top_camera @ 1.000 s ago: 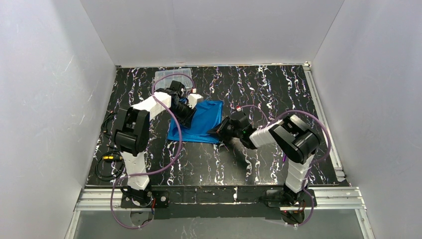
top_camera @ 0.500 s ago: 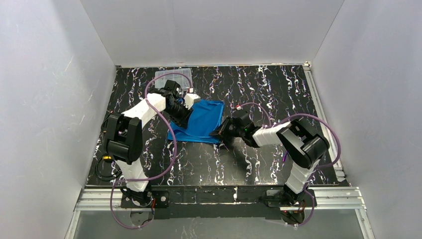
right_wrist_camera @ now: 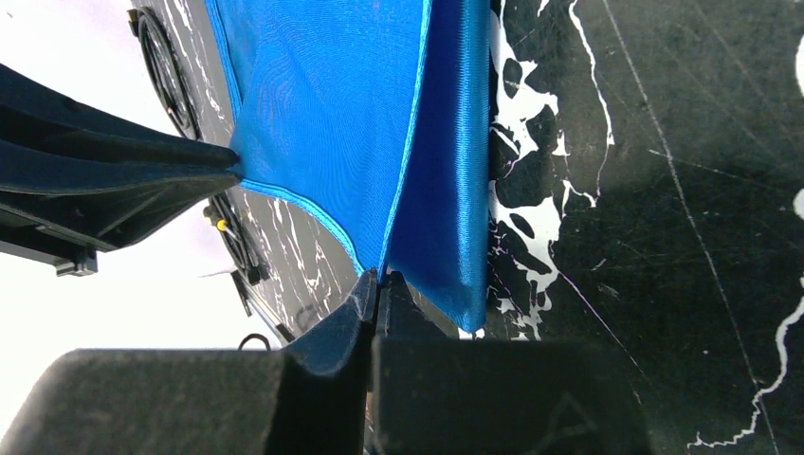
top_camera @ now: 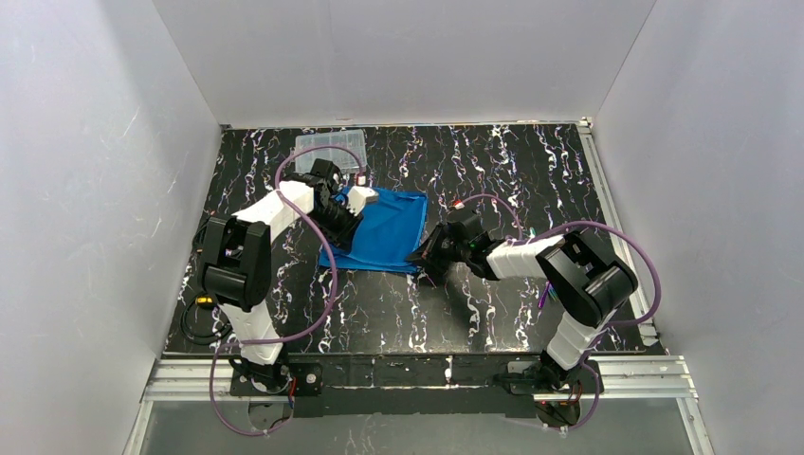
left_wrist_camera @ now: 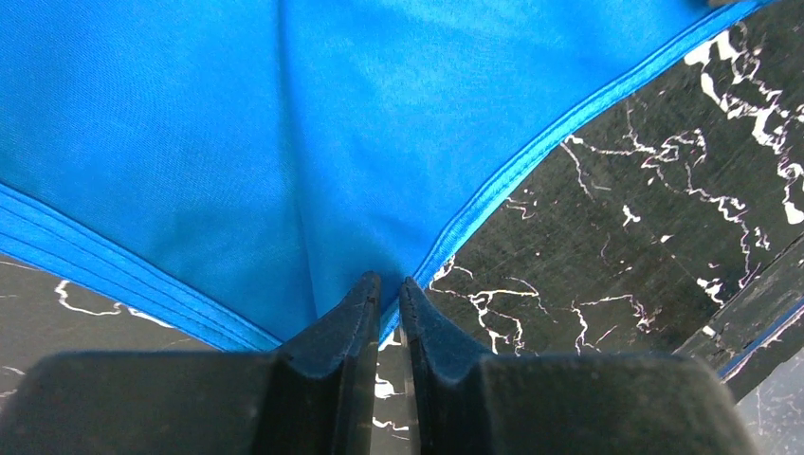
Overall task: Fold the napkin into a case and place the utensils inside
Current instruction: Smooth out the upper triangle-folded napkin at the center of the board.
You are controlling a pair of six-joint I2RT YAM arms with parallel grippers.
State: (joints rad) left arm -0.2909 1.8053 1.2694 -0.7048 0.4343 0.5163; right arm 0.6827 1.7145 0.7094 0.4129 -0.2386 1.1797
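The napkin (top_camera: 384, 235) is spread on the black marbled table (top_camera: 512, 171), just toward 9 o'clock from the table's middle in the top view. It is seen there as a bright blue four-sided shape. It is not lying in a single layer: in the right wrist view a strip of the cloth is turned over along one side, and in the left wrist view several hemmed edges are stacked at the lower left.

The left gripper (left_wrist_camera: 384, 289) is placed at the napkin's 8 o'clock corner. Its jaws are drawn close together, with only a narrow slit between the fingers (left_wrist_camera: 353, 308), and the hemmed edge of the cloth is pinched in that slit. The cloth is pulled into a small crease where it enters the fingertips.

The right gripper (right_wrist_camera: 378, 281) is set at the napkin's 4 o'clock corner. Its jaws are pressed tight, and the thin hem of an upper layer is clamped between them. From that pinch the upper layer is raised off the table, while the turned-over strip beside it is left flat on the surface.

A clear plastic box (top_camera: 330, 146) is seen at 11 o'clock from the napkin, near the table's far edge and apart from the cloth.
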